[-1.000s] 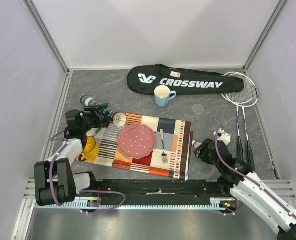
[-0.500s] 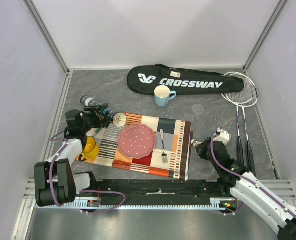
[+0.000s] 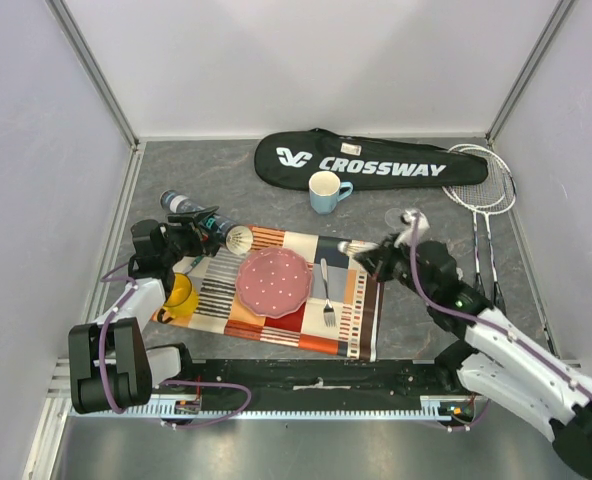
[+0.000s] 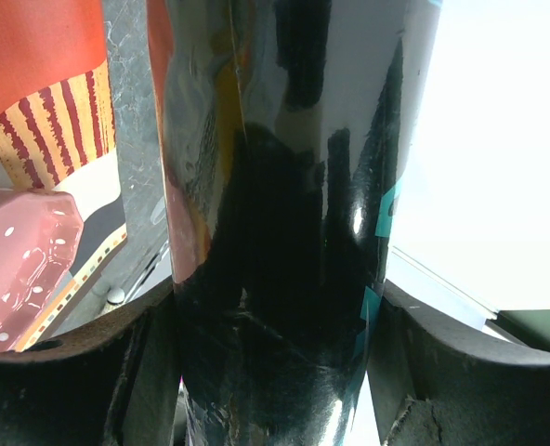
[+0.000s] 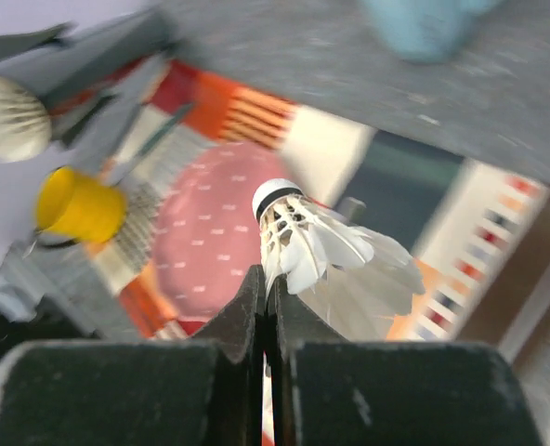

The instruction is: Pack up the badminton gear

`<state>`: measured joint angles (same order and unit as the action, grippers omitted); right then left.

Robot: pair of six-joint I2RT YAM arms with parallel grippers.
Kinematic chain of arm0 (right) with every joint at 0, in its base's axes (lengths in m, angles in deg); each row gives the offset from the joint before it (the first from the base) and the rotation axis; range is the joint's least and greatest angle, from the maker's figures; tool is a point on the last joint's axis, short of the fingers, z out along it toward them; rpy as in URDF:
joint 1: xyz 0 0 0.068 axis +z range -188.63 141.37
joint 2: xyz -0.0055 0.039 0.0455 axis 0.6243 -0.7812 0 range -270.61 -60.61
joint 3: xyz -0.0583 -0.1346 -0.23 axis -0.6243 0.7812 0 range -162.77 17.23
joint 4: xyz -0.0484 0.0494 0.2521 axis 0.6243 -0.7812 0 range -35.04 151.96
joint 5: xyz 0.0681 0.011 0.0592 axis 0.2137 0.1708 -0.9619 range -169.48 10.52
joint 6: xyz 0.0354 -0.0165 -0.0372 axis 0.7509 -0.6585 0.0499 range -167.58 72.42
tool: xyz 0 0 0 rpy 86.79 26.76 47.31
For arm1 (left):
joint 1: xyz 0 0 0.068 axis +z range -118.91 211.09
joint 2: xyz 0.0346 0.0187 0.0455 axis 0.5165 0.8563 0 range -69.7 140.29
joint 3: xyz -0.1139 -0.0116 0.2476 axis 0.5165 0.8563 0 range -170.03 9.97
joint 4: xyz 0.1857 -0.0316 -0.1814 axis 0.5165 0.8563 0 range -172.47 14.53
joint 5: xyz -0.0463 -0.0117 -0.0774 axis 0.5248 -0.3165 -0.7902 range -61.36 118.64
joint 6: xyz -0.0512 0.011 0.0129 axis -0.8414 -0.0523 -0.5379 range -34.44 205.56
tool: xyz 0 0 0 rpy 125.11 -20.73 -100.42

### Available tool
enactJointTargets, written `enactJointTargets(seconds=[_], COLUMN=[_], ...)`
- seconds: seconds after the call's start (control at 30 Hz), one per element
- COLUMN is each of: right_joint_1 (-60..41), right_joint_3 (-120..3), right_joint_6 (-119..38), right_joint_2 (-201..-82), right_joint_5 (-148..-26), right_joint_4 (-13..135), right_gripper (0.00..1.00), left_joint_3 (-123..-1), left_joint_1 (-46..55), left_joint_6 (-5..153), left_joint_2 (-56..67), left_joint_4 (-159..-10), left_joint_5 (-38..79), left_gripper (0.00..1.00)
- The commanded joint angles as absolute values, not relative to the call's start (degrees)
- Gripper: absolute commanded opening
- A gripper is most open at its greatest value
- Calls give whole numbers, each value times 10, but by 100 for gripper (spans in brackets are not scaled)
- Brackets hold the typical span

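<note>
From above, my left gripper [image 3: 200, 230] hides the middle of the tube [image 3: 179, 205] it clasps beside the mat [image 3: 276, 330]; my right arm stretches over the mat's edge; at my left wrist, the tube fills the middle of the view; at my right wrist, the background blurs, my right gripper [image 5: 264, 279] pinched tight on a shuttlecock [image 5: 321, 246] by its feathers.

Plain pale walls [image 3: 306, 60] on three sides, aluminium corner posts [image 3: 94, 72], dark grey mottled tabletop [image 3: 226, 188], even light

black bag [image 3: 371, 160] at back, two rackets [image 3: 481, 195] by its right end, dark tube [image 3: 201, 220] left, white shuttlecock [image 5: 303, 242] aloft
</note>
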<state>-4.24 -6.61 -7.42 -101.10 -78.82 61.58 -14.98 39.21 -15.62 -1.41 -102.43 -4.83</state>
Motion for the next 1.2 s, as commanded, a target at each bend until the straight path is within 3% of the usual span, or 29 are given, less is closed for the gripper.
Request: enactJointTargets(seconds=[0.0,0.13,0.4,0.63,1.17], right_joint_1=[21,137,226,255,261], right_joint_3=[-232,-398,-506,-603,-712], right_joint_6=[-135,-183,-192,-199,-214], right_joint_2=[-1130,-1238,-1341,-1453,-1590], right_joint_5=[-972,-858,-751,-692,-648], right_joint_4=[665,536,511,493,507], right_gripper=[0,0,0,0,0], left_joint_3=[-151,-146,-145,-150,-153], left_joint_1=[389,389,388,388,387], left_joint_6=[-148,-147,-146,-147,-150], left_joint_2=[-28,-27,-31,-32,-44], left_joint_4=[-1041,-1041,-1036,-1036,-1031], left_joint_5=[-66,-64,-58,-59,-62], left_gripper=[2,2,2,2,2])
